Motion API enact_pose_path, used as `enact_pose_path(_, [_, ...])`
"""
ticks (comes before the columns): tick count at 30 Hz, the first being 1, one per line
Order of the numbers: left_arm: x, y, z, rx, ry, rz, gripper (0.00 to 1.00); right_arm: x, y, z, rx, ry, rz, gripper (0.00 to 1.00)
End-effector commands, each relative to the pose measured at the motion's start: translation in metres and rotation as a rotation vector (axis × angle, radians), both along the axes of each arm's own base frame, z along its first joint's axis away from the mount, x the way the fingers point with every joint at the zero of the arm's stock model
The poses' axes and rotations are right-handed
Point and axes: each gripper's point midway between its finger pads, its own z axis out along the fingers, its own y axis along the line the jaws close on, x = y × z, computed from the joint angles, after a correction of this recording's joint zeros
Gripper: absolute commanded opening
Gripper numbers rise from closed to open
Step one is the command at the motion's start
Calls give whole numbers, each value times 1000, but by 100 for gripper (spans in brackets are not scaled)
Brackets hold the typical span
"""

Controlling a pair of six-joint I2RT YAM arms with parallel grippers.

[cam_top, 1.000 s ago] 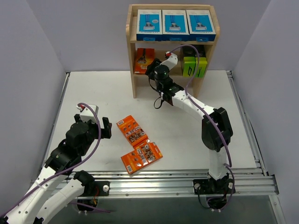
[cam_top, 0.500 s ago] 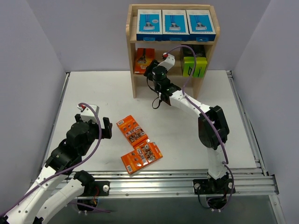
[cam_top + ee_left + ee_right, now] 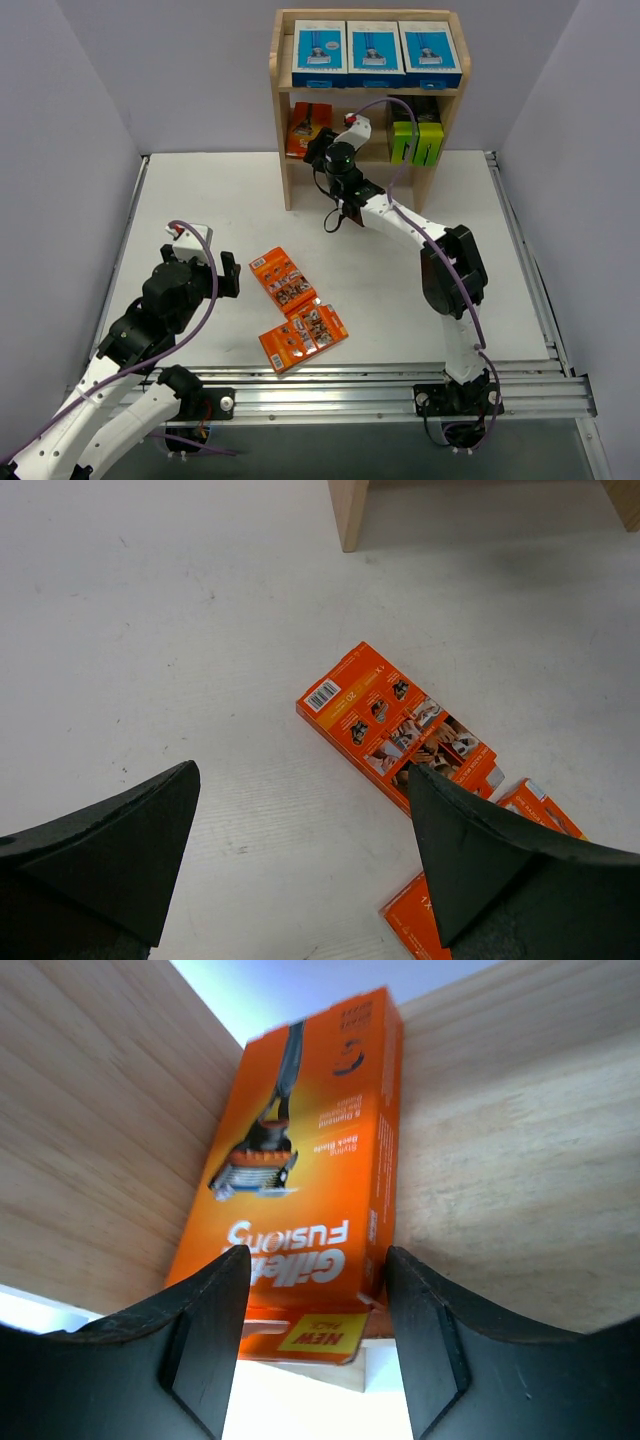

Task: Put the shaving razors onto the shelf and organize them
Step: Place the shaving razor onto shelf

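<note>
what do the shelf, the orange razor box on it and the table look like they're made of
The shelf looks like light unpainted wood, matt, with visible grain. The orange box is probably printed cardboard with a slight sheen, going by its folded edges and crisp print. The table is white, matt and faintly ribbed; plastic or coated board, hard to tell.

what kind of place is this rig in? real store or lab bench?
Most likely a lab test cell, not a store: bare white table boxed in by plain walls, aluminium rail holding the arm bases, and one small wooden shelf of razor boxes as a mock display.
</note>
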Motion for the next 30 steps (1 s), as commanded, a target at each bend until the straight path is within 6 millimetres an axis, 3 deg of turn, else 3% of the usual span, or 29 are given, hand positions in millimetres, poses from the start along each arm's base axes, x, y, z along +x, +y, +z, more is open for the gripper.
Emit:
enact_pose_path(1, [4, -6, 11, -17, -45, -22, 94, 6, 12, 14, 11, -56, 31, 52])
enact_pose_path(18, [4, -7, 10, -16, -44, -26, 94, 9, 23, 8, -4, -73, 78, 52])
enact_pose_path(22, [4, -7, 10, -15, -44, -27, 94, 11, 27, 5, -5, -83, 103, 58])
enact_pose_path(30, [4, -7, 9, -12, -41, -24, 94, 11, 36, 8, 15, -125, 149, 60])
